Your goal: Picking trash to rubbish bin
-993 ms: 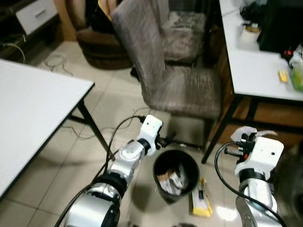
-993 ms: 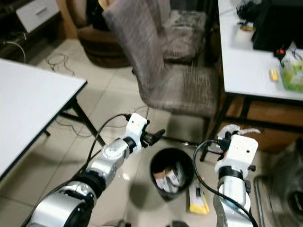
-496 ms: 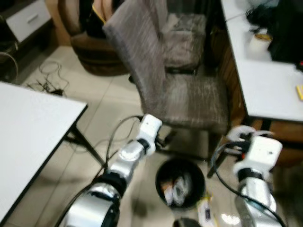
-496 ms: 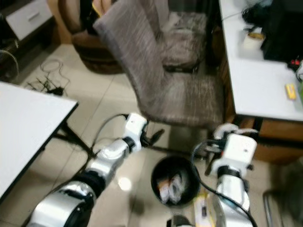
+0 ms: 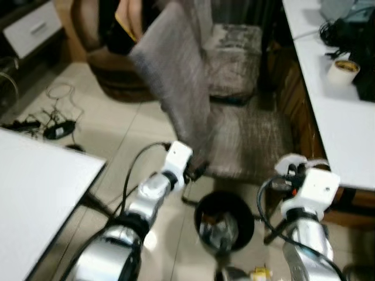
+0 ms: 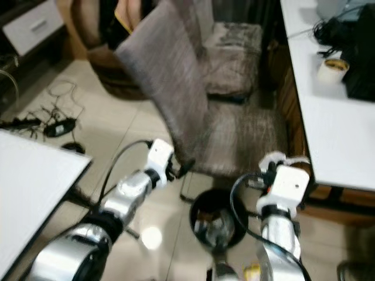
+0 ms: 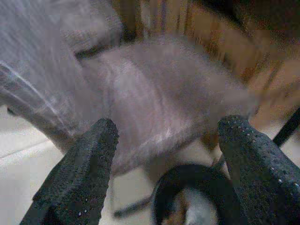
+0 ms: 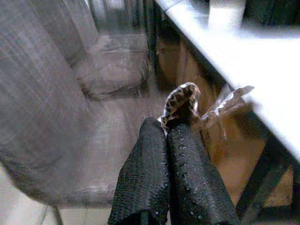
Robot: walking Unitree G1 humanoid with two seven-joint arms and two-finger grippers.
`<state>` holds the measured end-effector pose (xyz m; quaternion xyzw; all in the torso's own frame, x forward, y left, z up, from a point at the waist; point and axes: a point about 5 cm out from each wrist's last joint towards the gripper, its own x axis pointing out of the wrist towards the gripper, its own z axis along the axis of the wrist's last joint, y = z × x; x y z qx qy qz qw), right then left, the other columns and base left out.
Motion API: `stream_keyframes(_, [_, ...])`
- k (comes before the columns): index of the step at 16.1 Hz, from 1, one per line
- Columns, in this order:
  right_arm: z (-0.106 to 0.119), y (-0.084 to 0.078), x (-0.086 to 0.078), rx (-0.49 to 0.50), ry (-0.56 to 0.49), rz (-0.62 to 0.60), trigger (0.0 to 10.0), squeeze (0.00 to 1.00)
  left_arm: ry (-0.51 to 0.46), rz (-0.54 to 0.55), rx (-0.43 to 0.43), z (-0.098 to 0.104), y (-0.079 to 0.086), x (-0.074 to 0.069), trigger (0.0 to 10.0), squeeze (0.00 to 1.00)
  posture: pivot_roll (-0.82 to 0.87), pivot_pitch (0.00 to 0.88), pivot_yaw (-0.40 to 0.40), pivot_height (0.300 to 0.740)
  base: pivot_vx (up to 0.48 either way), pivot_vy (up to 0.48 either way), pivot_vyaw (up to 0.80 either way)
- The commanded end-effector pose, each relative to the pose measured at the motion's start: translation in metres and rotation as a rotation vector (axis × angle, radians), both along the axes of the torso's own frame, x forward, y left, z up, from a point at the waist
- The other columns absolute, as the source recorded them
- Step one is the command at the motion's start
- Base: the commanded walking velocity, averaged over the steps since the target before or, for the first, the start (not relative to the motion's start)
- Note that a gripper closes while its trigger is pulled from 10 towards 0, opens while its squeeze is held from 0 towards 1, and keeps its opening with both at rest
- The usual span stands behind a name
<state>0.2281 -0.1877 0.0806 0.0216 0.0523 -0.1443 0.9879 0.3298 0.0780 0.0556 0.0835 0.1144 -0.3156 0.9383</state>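
Trash, a crinkly silver wrapper (image 8: 187, 101), is sitting pinched in the right tool (image 8: 177, 123) beside the black bin (image 5: 224, 218), so dropping seems next: swinging it over the rim and letting go, while the left tool (image 7: 164, 140) is hanging spread wide, empty.

The bin (image 5: 224, 220) stands on the floor (image 5: 117, 132) between both arms; the chair (image 5: 228, 126) is at 12 o'clock behind it.

Grey fabric chairs (image 5: 193, 99) btwn two white tables (image 5: 345, 129), glossy tile floor (image 5: 111, 134).
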Motion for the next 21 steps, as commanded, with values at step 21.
stream_keyframes(21, [-0.058,-0.021,-0.007,0.116,0.139,-0.099,10.0,0.00,0.089,0.065,0.151,-0.024,0.034,-0.009,10.0,0.00,0.08,0.209,0.097,0.740,0.000,0.000,0.00])
